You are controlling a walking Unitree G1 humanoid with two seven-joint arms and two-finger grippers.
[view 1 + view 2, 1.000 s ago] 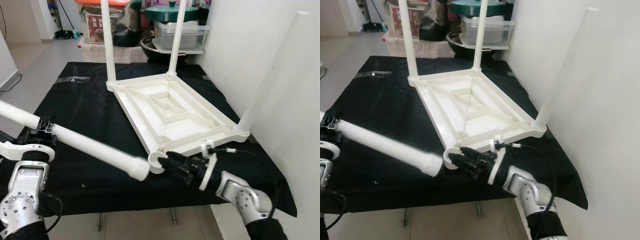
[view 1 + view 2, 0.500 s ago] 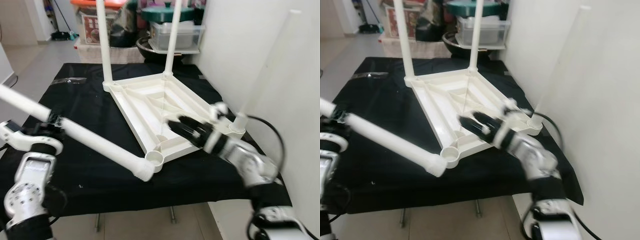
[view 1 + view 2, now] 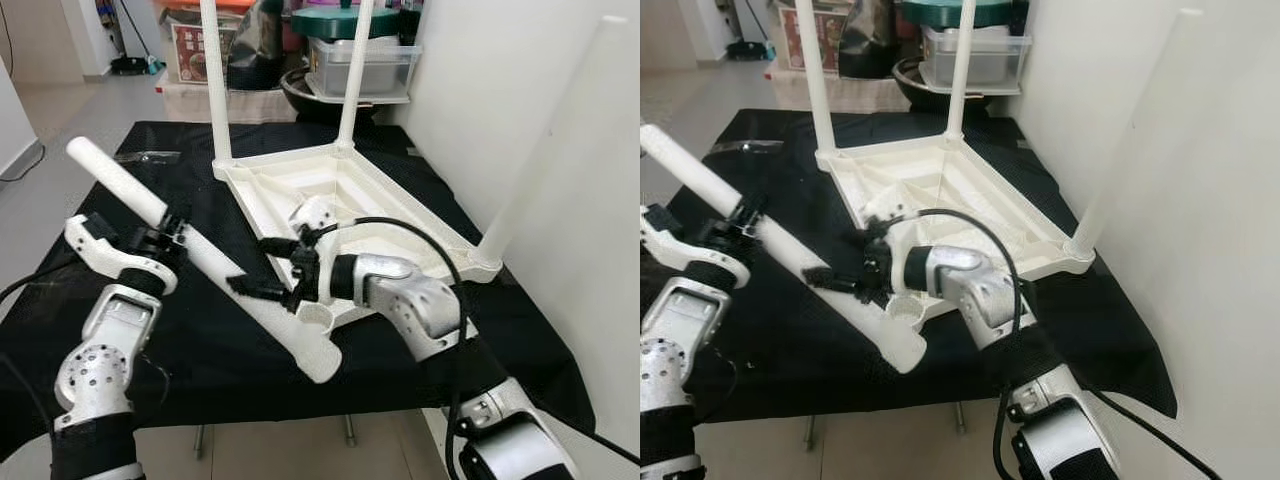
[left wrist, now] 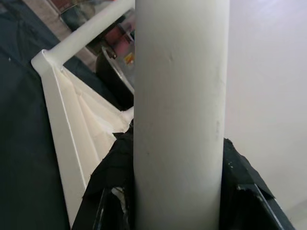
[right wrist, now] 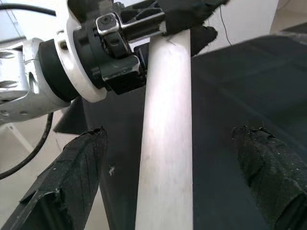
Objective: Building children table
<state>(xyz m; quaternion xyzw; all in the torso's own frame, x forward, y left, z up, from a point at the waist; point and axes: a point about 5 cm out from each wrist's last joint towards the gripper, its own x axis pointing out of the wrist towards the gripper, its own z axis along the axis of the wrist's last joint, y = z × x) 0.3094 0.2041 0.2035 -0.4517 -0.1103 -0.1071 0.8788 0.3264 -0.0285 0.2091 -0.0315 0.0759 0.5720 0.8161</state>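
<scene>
A white children's table top (image 3: 372, 192) lies upside down on a black-covered table (image 3: 140, 330). Three white legs stand in its corners: two at the back (image 3: 213, 80) (image 3: 355, 70) and one by the wall (image 3: 545, 150). The near corner socket (image 3: 314, 318) has no leg in it. My left gripper (image 3: 172, 240) is shut on a loose white leg (image 3: 250, 300), which slants from upper left down past that socket. My right gripper (image 3: 262, 267) is open, with its fingers (image 5: 79, 177) pointing at the leg (image 5: 165, 143) and apart from it.
A white wall (image 3: 520, 60) runs close along the table's right side. Behind the table stand a pot with a green lid (image 3: 345, 22), a clear plastic box (image 3: 375, 72) and other stored items. Grey floor (image 3: 70, 130) lies to the left.
My right gripper left the near corner socket, passed over the table top and now nears the loose leg. My left arm swung the leg, so its lower end now lies past the socket.
</scene>
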